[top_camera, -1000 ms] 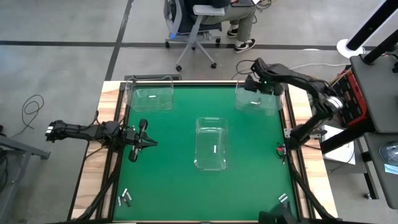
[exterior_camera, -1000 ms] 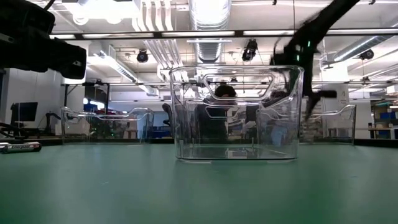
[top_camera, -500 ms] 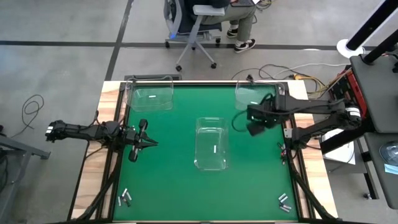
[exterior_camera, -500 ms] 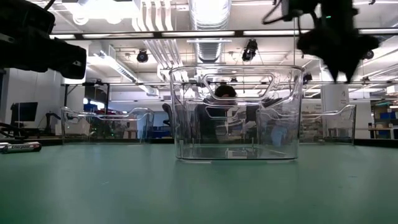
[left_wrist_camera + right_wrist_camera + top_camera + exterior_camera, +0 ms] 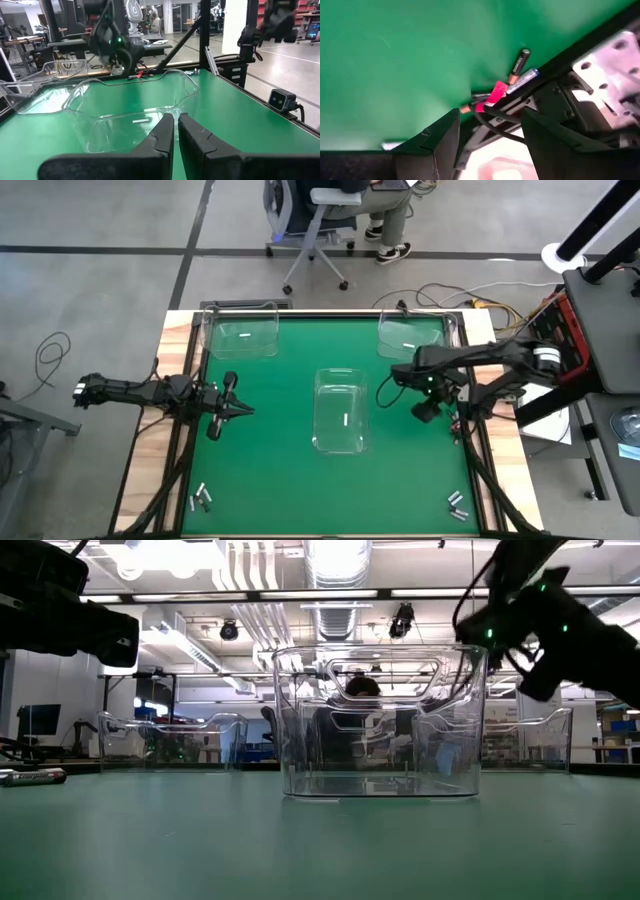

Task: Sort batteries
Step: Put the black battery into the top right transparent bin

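The batteries lie in small groups on the green mat: one group near the front left corner [image 5: 201, 498], one near the front right corner [image 5: 456, 503], and a few against the right edge [image 5: 452, 422], [image 5: 519, 64]. A single battery [image 5: 345, 419] lies inside the clear centre bin [image 5: 340, 442]. My right gripper [image 5: 426, 409], [image 5: 490, 131] hangs open above the mat, just left of the right-edge batteries and touching nothing. My left gripper [image 5: 236, 409], [image 5: 176, 136] waits shut at the mat's left side, pointing at the centre bin.
Two more clear bins stand at the far left [image 5: 245, 337] and the far right [image 5: 410, 336]. A red-tagged cable [image 5: 492, 95] lies by the right-edge batteries along the black frame rail [image 5: 555, 70]. Open mat stretches across the near half. A person sits on a chair beyond the far edge.
My right gripper has left the far right bin and swung along the right side toward the near edge, dropping lower and turning toward the batteries at the right edge. My left arm has kept still.
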`<action>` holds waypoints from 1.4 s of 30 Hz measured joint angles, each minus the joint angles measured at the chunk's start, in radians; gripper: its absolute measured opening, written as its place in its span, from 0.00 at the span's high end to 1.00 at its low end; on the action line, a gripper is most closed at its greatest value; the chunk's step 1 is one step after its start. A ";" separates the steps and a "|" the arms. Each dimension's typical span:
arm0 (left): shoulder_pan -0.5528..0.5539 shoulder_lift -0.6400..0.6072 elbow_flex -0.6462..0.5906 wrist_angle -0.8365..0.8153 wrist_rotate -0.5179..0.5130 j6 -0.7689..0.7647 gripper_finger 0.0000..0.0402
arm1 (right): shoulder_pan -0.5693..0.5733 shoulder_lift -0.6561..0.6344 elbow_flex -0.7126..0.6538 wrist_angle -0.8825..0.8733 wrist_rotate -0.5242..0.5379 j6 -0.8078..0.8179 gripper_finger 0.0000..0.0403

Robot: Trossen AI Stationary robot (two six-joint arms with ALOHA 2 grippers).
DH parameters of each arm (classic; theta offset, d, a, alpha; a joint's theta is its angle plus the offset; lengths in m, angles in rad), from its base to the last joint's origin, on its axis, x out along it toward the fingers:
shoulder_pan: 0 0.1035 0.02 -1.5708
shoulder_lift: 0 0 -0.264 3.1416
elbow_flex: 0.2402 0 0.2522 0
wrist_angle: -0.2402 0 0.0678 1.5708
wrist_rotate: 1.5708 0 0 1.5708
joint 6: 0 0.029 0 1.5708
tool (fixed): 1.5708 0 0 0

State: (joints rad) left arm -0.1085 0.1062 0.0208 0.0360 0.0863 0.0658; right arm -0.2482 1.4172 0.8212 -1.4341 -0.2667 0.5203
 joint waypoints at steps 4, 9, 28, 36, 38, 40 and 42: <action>0.000 0.000 0.000 0.000 0.000 0.000 0.98 | -0.049 0.124 -0.006 0.005 0.041 -0.152 0.50; 0.000 0.000 0.000 0.000 0.000 0.000 0.98 | -0.104 0.257 -0.007 0.037 0.077 -0.292 0.50; 0.000 0.000 0.000 0.000 0.000 0.000 0.98 | -0.152 0.402 -0.132 0.182 0.030 -0.383 0.50; 0.000 0.000 0.000 0.000 0.000 0.000 0.98 | -0.121 0.370 -0.156 0.250 0.023 -0.294 0.63; 0.000 0.000 0.000 0.000 0.000 0.000 0.98 | -0.110 0.362 -0.156 0.255 0.023 -0.274 0.67; 0.000 0.000 0.000 0.000 0.000 0.000 0.98 | -0.101 0.355 -0.158 0.260 0.023 -0.258 0.71; 0.000 0.000 0.000 0.000 0.000 0.000 0.98 | -0.095 0.349 -0.158 0.265 0.021 -0.239 0.75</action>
State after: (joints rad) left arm -0.1085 0.1062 0.0209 0.0363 0.0864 0.0658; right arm -0.3428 1.7665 0.6636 -1.1695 -0.2455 0.2808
